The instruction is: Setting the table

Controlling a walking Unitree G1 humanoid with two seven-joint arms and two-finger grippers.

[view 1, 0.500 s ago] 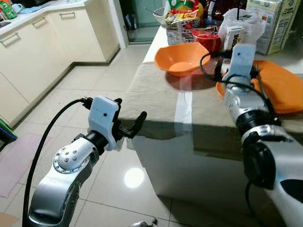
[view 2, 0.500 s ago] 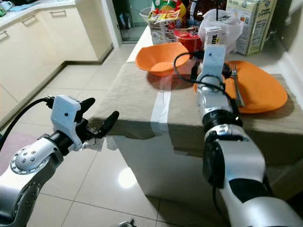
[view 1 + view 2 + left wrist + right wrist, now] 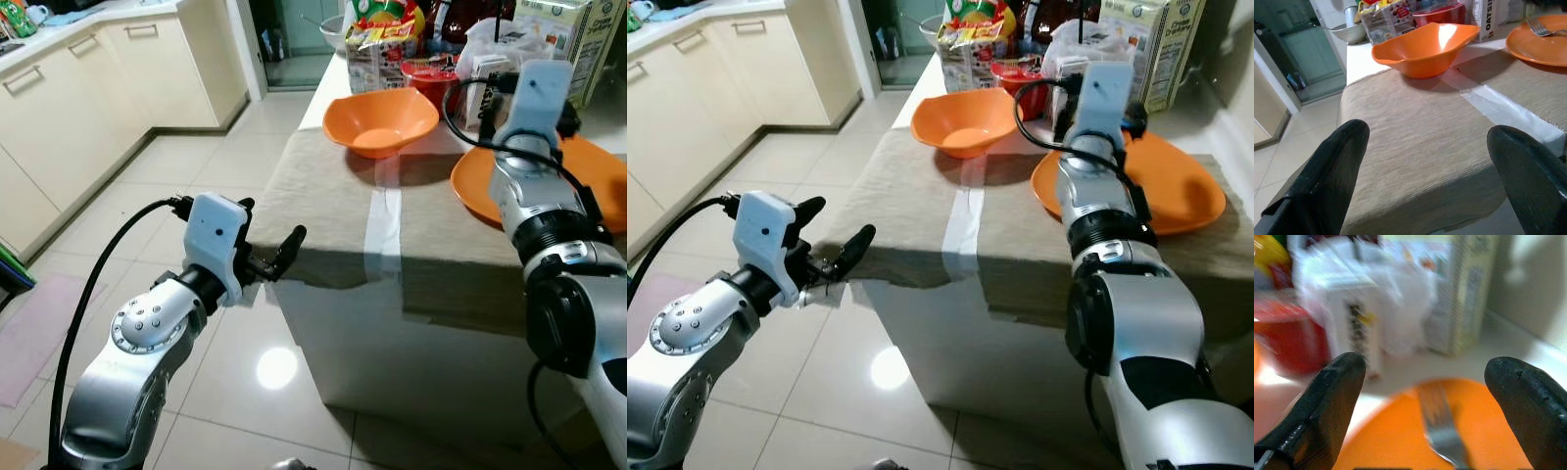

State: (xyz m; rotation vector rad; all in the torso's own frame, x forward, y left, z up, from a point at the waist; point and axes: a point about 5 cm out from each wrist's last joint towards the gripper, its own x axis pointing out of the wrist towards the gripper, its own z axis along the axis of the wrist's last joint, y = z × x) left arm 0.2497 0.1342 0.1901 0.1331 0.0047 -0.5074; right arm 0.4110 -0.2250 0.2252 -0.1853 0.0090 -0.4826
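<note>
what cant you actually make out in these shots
- Fork on the orange plate: the right wrist view is motion-blurred and cuts off its handle; in the eye views the right arm covers it.
- Carton print: blurred in the right wrist view.
- Right gripper: its white wrist housing hides its fingers in the eye views.
- Items behind the orange bowl: cut off by the top edge.

- Bare cloth lay free before my left gripper (image 3: 1422, 171), up to the orange bowl (image 3: 1422, 49).
- Cartons (image 3: 1462, 289) and a red tub (image 3: 1290, 340) crowded behind the plate (image 3: 1400, 440).
</note>
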